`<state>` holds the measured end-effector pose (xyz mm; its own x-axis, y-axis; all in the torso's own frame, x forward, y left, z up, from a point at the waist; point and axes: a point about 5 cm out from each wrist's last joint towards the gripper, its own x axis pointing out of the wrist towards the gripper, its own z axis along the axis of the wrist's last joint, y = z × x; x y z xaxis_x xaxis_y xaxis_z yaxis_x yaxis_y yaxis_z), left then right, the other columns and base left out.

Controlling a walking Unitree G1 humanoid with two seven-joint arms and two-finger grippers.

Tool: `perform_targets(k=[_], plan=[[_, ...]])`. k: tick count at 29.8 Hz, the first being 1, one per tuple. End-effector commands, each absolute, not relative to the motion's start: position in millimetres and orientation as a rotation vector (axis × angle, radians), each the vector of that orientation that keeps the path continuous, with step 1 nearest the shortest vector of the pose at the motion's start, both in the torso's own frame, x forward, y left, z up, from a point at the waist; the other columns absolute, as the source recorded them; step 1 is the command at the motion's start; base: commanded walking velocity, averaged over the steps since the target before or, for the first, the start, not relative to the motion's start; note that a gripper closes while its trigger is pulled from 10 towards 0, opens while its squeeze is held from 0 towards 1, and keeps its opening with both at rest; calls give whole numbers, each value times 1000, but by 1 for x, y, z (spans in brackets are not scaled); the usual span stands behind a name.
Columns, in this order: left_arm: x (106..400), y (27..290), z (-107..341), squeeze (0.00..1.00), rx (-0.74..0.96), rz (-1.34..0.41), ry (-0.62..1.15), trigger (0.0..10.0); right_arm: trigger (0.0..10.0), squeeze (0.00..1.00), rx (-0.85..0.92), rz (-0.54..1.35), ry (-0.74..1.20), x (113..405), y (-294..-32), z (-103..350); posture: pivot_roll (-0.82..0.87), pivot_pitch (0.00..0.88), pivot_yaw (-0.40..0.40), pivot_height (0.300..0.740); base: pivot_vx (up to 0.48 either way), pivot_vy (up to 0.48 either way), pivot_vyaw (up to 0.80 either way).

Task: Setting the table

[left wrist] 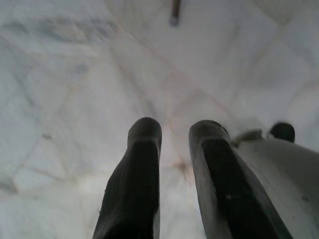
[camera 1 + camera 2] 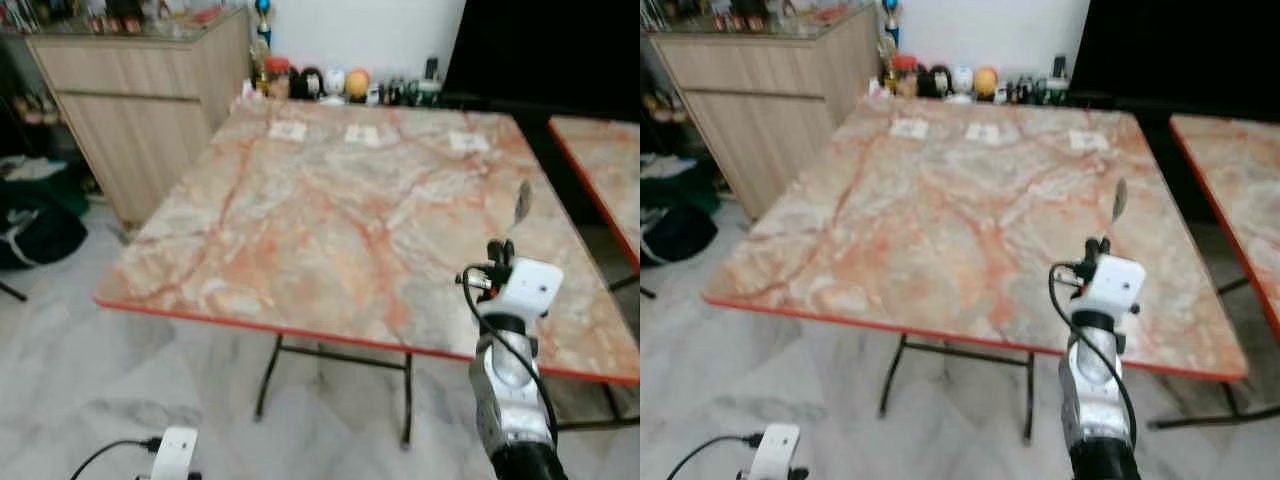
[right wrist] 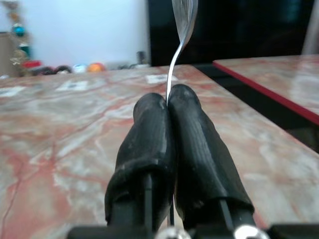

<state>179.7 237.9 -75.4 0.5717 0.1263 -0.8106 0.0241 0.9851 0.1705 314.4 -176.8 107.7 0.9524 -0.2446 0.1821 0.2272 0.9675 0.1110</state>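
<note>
A marble-patterned table (image 2: 330,230) with a red edge stands in front of me. Three small white cards (image 2: 362,134) lie in a row near its far side. My right gripper (image 2: 500,248) is raised over the table's near right corner. It is shut on a silver spoon (image 3: 175,55), whose handle rises upright from between the fingertips and whose head (image 2: 522,203) points up. My left gripper (image 1: 174,132) hangs low over the pale marble floor. Its two fingers stand slightly apart and hold nothing.
A wooden cabinet (image 2: 140,90) stands at the far left of the table. Jars, bottles and round ornaments (image 2: 330,82) line the wall behind it. A second marble table (image 2: 600,160) stands at the right. A dark bag (image 2: 35,230) lies on the floor at left.
</note>
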Motion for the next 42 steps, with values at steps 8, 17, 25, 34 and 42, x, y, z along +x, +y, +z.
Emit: perform_targets(k=[8, 17, 25, 34, 42], plan=[[182, 236, -75, 0, 192, 38, 971, 10000, 10000, 0, 74, -262, -220, 316, -184, 116, 59, 0, -10, 740, 0, -480, 0], [181, 237, -75, 0, 197, 37, 971, 10000, 10000, 0, 73, -264, -222, 316, -184, 116, 60, 0, -9, 740, 0, -480, 0], [181, 237, -75, 0, 198, 40, 970, 10000, 10000, 0, 70, -273, -229, 318, -187, 120, 61, 0, -11, 740, 0, -480, 0], [182, 237, -75, 0, 196, 46, 969, 10000, 10000, 0, 71, -282, -236, 319, -189, 121, 61, 0, -12, 740, 0, -480, 0], [180, 239, -75, 0, 196, 50, 974, 10000, 10000, 0, 72, -317, -267, 316, -195, 125, 61, 0, -11, 740, 0, -480, 0]])
